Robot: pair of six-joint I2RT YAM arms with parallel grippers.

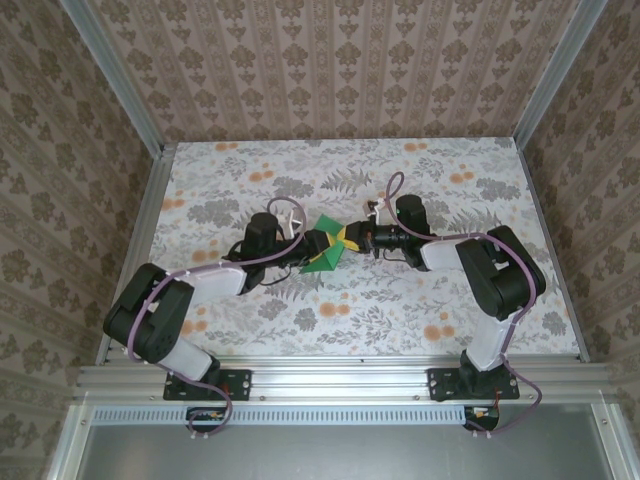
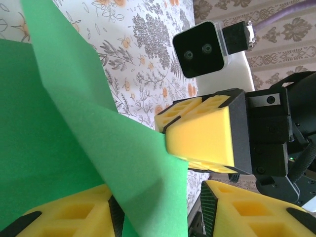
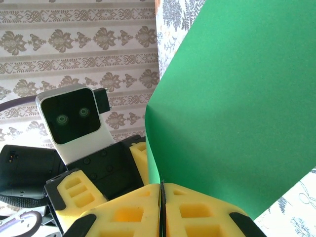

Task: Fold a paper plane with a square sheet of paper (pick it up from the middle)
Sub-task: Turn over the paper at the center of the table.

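- Floral table [image 1: 450, 300], patterned walls [image 1: 300, 60]: the paper [image 1: 322, 262] hangs mid-table between both arms, apparently lifted off the surface.
- Right gripper [image 3: 160, 197]: pads pressed together, pinching the paper's edge.
- Left gripper [image 2: 158, 197]: jaws apart, with the paper between them, unpinched.
- Step, as judged: taking a second hold on the creased sheet. The left jaws must next close without tugging the paper from the right's pinch.
- The top view gives the arm layout; the wrist views add pad contact and the crease.
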